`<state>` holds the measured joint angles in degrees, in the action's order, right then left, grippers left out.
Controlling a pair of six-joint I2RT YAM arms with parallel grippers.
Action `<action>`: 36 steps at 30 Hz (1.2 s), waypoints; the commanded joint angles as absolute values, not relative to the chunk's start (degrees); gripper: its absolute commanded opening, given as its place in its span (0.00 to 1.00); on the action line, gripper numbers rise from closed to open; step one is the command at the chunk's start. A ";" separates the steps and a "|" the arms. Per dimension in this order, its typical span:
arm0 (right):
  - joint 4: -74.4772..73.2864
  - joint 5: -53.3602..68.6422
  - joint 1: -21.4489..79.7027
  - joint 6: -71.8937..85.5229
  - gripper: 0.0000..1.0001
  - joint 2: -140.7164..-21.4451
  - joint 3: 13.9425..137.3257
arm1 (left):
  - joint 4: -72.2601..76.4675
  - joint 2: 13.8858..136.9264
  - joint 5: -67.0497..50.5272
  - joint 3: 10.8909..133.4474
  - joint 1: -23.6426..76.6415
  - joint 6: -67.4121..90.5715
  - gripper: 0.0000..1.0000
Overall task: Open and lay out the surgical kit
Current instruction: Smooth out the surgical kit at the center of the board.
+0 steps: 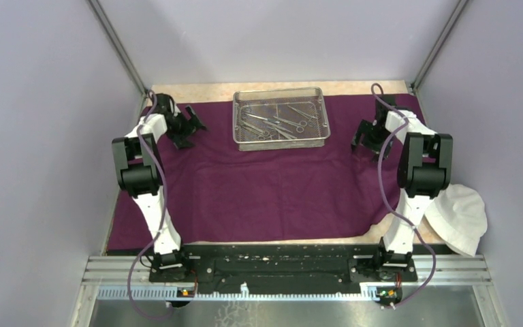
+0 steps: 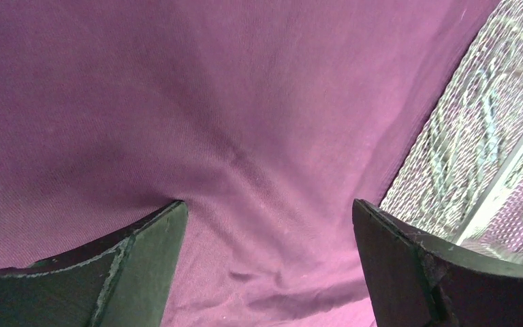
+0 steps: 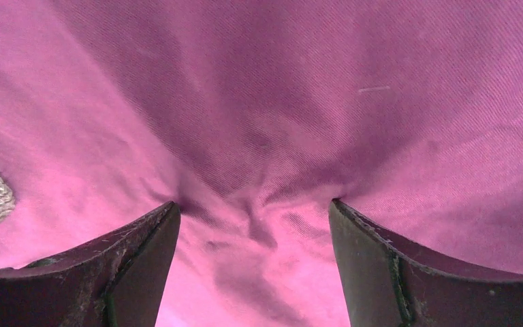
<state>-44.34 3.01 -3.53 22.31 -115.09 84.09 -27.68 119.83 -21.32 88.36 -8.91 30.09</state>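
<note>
The left gripper (image 2: 267, 204) hangs with its jaws spread wide and nothing between them, its two dark fingertips (image 2: 156, 235) just above or on the large dark purple cloth wrap (image 1: 265, 191); contact cannot be told. The right gripper (image 3: 253, 203) is also spread wide, and its fingertips (image 3: 354, 238) press down into the same fabric, which puckers into small folds in the gap between them without being pinched. Both grippers sit over the far part of the wrap, the left one near its far-left corner and the right one near its far-right corner. Between them, at the far middle of the wrap, rests the rectangular silver wire-mesh tray (image 1: 237, 122), upright and open at the top. Inside it the slim steel scissor-like instruments and tweezers (image 1: 276, 122) lie in a loose, overlapping heap. The wrap is unfolded and spread nearly flat over the pale wooden tabletop (image 1: 197, 90), with its near-right edge rumpled. A crumpled white cloth (image 1: 460, 218) lies off the wrap, at the right edge of the table beside the right arm.
</note>
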 commanded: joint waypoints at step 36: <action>-48.35 16.96 -3.87 30.40 0.79 -124.10 114.87 | -3.24 123.13 -40.18 98.30 -13.99 44.24 0.98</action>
